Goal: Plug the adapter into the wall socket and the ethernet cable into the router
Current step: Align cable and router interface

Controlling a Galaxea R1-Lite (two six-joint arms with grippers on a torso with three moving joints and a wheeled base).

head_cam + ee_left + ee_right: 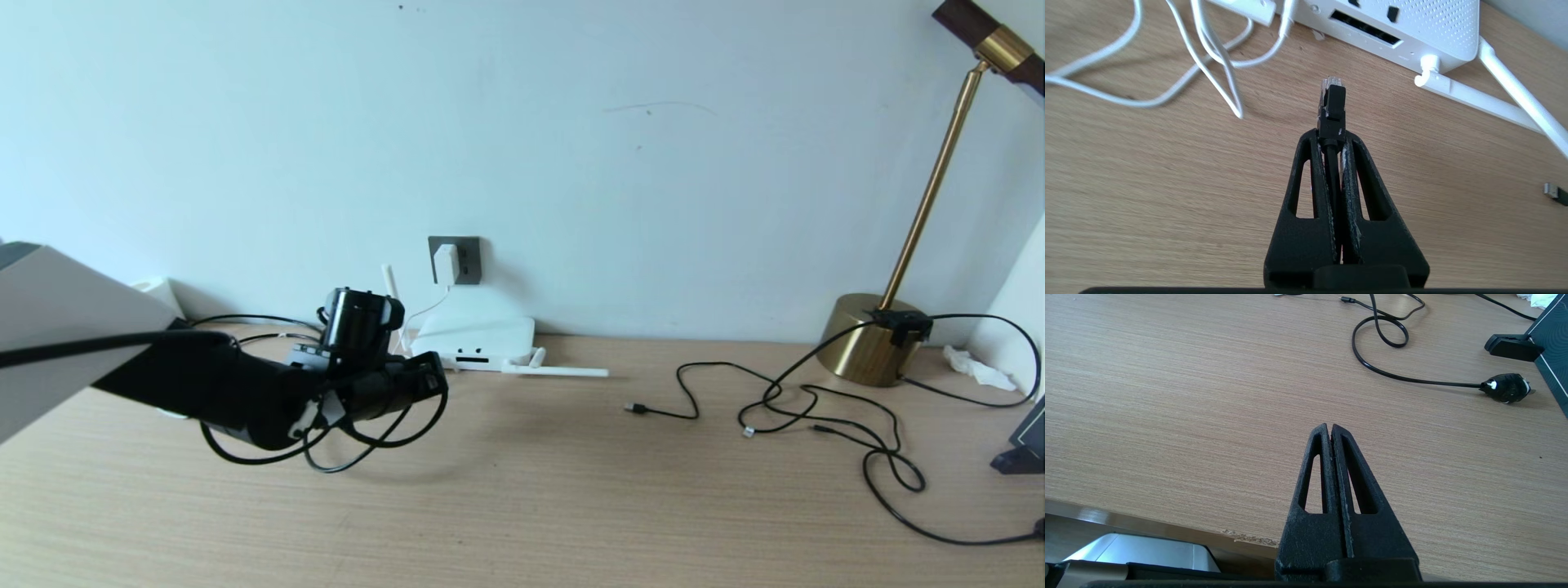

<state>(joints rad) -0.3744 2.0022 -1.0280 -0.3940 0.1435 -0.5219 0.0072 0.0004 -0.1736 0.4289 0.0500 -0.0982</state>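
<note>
The white adapter (445, 263) sits plugged into the dark grey wall socket (467, 260), its thin white cord (1208, 61) trailing down over the desk. Below it lies the flat white router (478, 336) (1404, 24), dark ports facing me and one antenna upright, the others folded flat. My left gripper (433, 377) (1332, 136) is shut on the black ethernet cable (1331, 171) just behind its plug. The clear clip plug (1331, 98) sticks out past the fingertips, a short way in front of the router's ports. The cable loops under the left arm (367, 437). My right gripper (1329, 429) hangs shut and empty over the desk's near edge.
Thin black cables (816, 408) with small connectors sprawl across the right of the desk. A brass lamp base (869, 343) stands at the back right, a crumpled tissue (976, 369) beside it. A black plug (1504, 388) and a dark stand (1513, 347) lie at the far right.
</note>
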